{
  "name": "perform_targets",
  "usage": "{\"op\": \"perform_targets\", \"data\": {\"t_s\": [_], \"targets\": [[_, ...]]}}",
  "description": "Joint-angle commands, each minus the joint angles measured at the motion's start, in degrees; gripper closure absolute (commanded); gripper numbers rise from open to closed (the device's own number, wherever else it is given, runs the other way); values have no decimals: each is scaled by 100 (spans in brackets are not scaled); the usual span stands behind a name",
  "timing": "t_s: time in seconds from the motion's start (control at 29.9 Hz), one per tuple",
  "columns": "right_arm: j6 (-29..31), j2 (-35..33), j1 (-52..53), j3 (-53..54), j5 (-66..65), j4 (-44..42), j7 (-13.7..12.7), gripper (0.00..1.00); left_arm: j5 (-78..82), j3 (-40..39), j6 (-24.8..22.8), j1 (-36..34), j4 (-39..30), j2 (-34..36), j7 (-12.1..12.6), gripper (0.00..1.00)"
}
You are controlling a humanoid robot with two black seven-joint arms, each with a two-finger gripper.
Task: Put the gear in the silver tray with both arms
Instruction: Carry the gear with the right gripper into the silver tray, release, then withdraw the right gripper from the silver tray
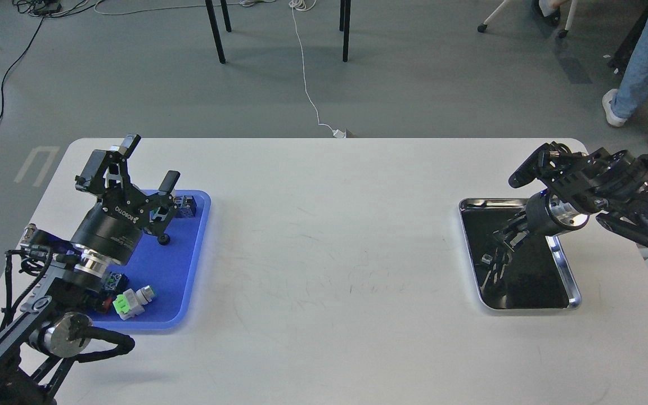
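Observation:
A small black gear (pixel 163 239) lies on the blue plastic tray (pixel 158 281) at the left of the table. My left gripper (pixel 149 162) is open and empty, tilted up and hovering over the tray's far part, above and behind the gear. The silver tray (pixel 565 267) sits at the right, with a dark mirror-like bottom and a small grey piece (pixel 487 259) in it. My right gripper (pixel 505 236) reaches in from the right and hangs low over the tray's far half. It looks dark against the tray bottom, so its fingers cannot be told apart.
The blue tray also holds a green and white connector (pixel 130 301) and a dark block (pixel 187 206). Table legs (pixel 215 34) and a white cable (pixel 307 84) are on the floor beyond the table. A person's legs (pixel 639 62) stand at the far right.

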Motion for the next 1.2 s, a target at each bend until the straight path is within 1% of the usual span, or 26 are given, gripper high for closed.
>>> {"op": "perform_targets", "data": {"t_s": [0.0, 0.17, 0.3, 0.5, 0.67, 0.77, 0.9, 0.94, 1.07, 1.17], "targets": [[-6, -80, -1, 244, 14, 38, 0, 22, 0, 0, 0, 0, 1, -7, 0, 2], [3, -466, -1, 814, 136, 82, 0, 6, 0, 0, 0, 0, 1, -7, 0, 2], [3, -852, -167, 1526, 968, 170, 0, 4, 0, 9, 0, 0, 1, 2, -35, 2], [12, -1389, -1124, 2879, 3560, 600, 0, 4, 9, 18, 0, 0, 1, 19, -88, 2], [21, -1503, -2179, 4154, 5152, 820, 0, 4, 87, 70, 9, -26, -34, 72, -97, 2], [47, -1442, -2899, 4953, 5997, 829, 0, 4, 280, 88, 9, -70, -43, 116, -97, 2], [135, -1293, -3489, 5579, 6814, 838, 0, 4, 851, 114, -18, -88, -70, 221, -132, 2], [248, -1258, -3586, 5658, 7121, 838, 0, 4, 1079, 114, -96, -97, -96, 282, -201, 2], [907, -1257, -3754, 5747, 8483, 829, 0, 4, 2176, 132, -658, -281, -114, 791, -207, 2], [1256, -1301, -3798, 5756, 9223, 829, 0, 4, 3152, 254, -852, -562, -114, 1135, -207, 2]]}}
